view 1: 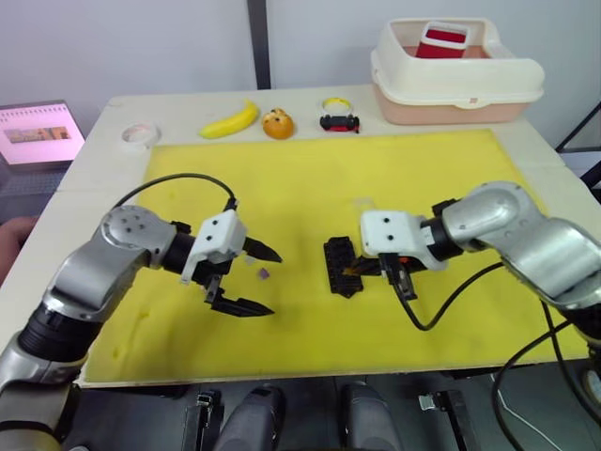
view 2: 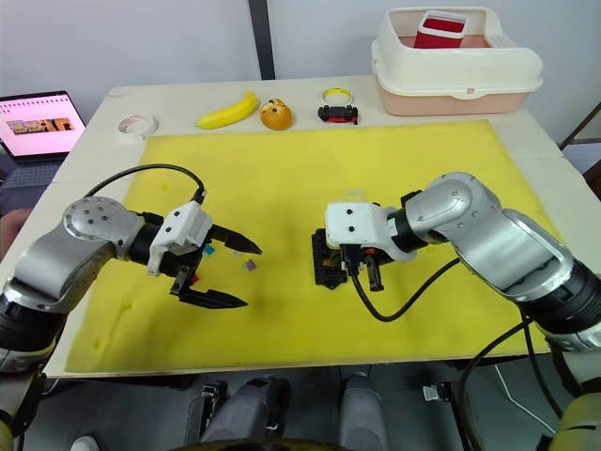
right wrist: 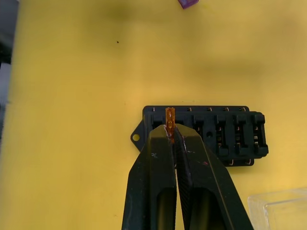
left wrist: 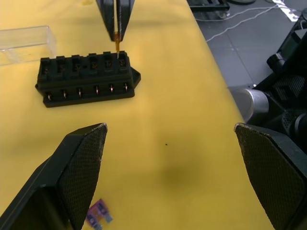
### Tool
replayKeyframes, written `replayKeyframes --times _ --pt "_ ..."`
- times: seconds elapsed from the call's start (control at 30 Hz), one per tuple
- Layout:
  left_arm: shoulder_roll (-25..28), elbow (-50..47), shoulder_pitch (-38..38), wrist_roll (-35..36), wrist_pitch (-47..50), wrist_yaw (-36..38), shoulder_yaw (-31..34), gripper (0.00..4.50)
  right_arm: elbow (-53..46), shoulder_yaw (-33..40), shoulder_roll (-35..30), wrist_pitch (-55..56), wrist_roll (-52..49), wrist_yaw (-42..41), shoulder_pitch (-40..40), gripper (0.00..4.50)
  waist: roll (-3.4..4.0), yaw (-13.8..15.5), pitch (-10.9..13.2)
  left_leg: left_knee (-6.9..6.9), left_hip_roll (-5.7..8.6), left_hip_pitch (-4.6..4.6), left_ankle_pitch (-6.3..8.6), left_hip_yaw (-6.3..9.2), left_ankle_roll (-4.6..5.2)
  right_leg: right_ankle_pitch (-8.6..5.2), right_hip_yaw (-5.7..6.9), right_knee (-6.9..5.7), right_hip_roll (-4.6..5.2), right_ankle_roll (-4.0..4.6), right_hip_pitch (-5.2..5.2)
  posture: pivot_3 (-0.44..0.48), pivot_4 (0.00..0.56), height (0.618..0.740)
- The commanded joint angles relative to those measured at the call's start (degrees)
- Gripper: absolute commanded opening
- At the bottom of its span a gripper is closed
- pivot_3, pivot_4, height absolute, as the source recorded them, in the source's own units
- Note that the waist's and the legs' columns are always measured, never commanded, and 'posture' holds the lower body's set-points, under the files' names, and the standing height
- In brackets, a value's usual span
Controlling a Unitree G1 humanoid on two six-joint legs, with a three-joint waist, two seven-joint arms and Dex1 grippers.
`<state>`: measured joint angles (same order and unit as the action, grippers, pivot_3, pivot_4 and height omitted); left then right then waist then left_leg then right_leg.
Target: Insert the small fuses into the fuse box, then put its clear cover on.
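A yellow mat [view 1: 310,169] covers the table. Near its middle lies the black fuse box [view 1: 342,266], its rows of slots facing up. The robot's right gripper [right wrist: 171,132] has its two black fingers pressed together on an orange fuse [right wrist: 170,117], holding it upright just above the slot at one end of the box. The clear cover [left wrist: 25,44] lies on the mat just beside the box, on its far side. A purple fuse [view 1: 265,273] rests loose on the mat between the box and the left gripper [view 1: 264,279], whose fingers are spread wide and hold nothing. The step in hand appears to be seating the orange fuse. Next, the blades must line up with the slot, then be pressed straight down.
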<state>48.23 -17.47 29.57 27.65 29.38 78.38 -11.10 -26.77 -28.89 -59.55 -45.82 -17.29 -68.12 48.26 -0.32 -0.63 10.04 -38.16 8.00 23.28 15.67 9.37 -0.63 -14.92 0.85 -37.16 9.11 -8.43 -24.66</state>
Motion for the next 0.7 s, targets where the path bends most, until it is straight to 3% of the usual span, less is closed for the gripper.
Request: replayKeyframes --times 0.03,0.7 --pt "0.06 -2.24 0.1 0.83 0.5 -0.86 1.22 4.47 -0.86 0.49 0.21 -0.12 2.05 -1.68 1.37 0.0 0.0 0.01 0.0 0.0 0.0 0.0 0.0 0.0 0.0 0.0 0.0 0.0 0.0 0.0 0.0 0.0 0.15 0.74" --pt "-0.79 -2.63 -0.15 0.09 0.65 -1.49 0.43 4.47 -1.73 0.97 2.07 -3.3 4.09 -3.3 0.47 0.0 0.0 0.0 0.0 -0.01 0.0 0.0 0.0 0.0 0.0 0.01 0.0 -0.01 0.0 0.01 0.0 0.0 0.15 0.74"
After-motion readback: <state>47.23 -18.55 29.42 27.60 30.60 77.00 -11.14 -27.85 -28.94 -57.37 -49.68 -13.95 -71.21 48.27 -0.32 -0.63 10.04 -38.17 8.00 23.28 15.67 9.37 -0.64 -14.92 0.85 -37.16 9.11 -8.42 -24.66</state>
